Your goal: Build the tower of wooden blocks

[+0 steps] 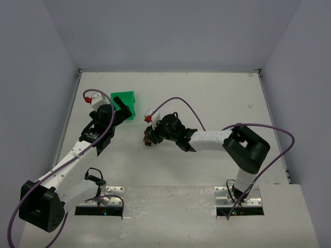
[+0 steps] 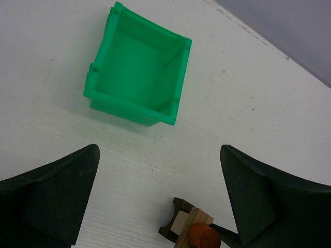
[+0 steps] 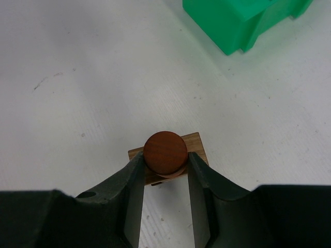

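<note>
The wood block tower [image 1: 148,138] stands mid-table: a dark brown arch piece [image 2: 173,223] at the bottom, a tan bar [image 3: 198,142] across it, and a reddish-brown cylinder [image 3: 165,152] on top. My right gripper [image 3: 165,161] is opening around the cylinder, one finger on each side, directly over the tan bar. In the top view the right gripper [image 1: 151,135] is at the tower. My left gripper [image 2: 159,170] is open and empty, hovering above the table by the green bin; in the top view the left gripper [image 1: 123,114] is left of the tower.
A green plastic bin [image 2: 134,111] sits empty just beyond the left gripper; it also shows at the back left in the top view [image 1: 124,99] and at the upper right of the right wrist view [image 3: 232,20]. White walls enclose the table.
</note>
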